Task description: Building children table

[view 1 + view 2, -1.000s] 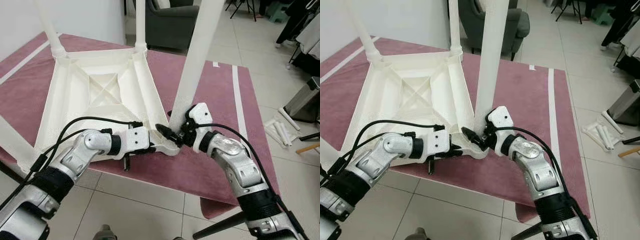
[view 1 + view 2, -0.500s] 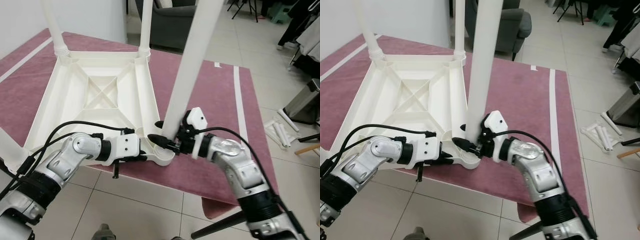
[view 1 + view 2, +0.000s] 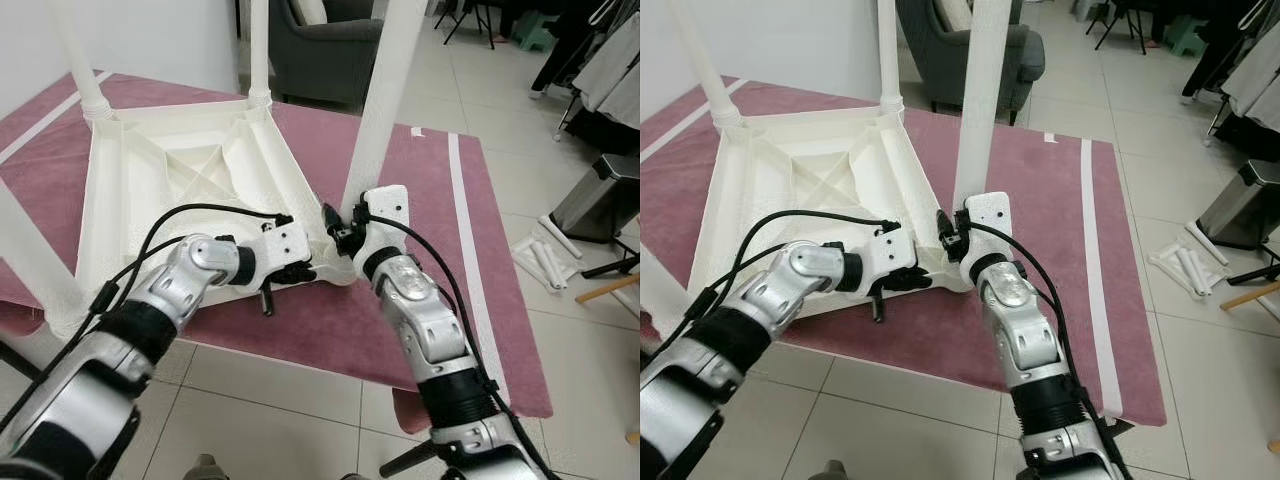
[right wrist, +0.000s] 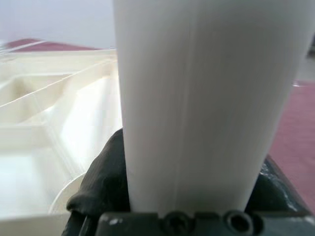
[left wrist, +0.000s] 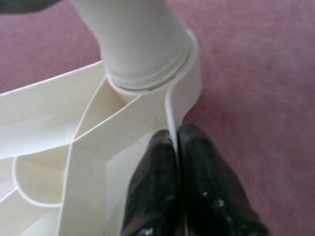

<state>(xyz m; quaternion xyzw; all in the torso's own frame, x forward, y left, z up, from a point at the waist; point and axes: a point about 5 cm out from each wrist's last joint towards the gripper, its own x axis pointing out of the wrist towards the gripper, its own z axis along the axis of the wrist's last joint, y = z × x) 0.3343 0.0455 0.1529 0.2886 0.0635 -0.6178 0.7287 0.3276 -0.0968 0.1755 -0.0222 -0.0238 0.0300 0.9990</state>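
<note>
Right pincer (image 3: 338, 226) around table leg (image 3: 378, 118).

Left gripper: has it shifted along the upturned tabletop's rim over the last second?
No. The left gripper stays clamped on the tabletop rim, right beside the corner socket, as before.

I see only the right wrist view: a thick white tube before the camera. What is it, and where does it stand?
Observer: It is a white table leg, standing in the near corner socket of the upturned white tabletop.
Operator: Is the right end effector gripping it?
Observer: Yes, the right end effector is closed around its lower end.
Operator: And the left one?
Observer: The left end effector pinches the tabletop's thin edge wall beside that socket.
</note>
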